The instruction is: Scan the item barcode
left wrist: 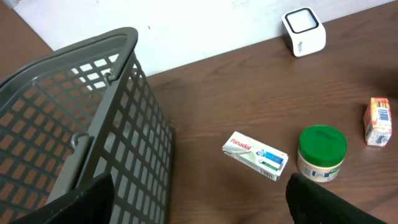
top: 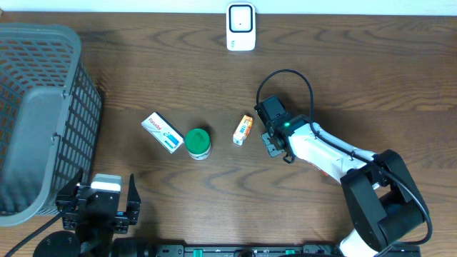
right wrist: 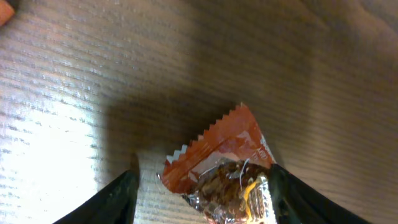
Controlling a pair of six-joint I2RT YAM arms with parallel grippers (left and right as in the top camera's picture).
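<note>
Right claw stands released, jaws spread either side of the orange snack packet, which lies on the worktop between its fingertips, not clamped.

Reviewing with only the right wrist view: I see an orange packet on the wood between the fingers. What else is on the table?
Observer: Overhead, a green-lidded jar and a Panadol box lie in a row beside the packet.
Operator: Anything that looks like a scanner?
Observer: A small white device stands at the far edge, apart from the items.
Operator: And the left arm?
Observer: The left end effector is open and empty, near a grey basket.
</note>
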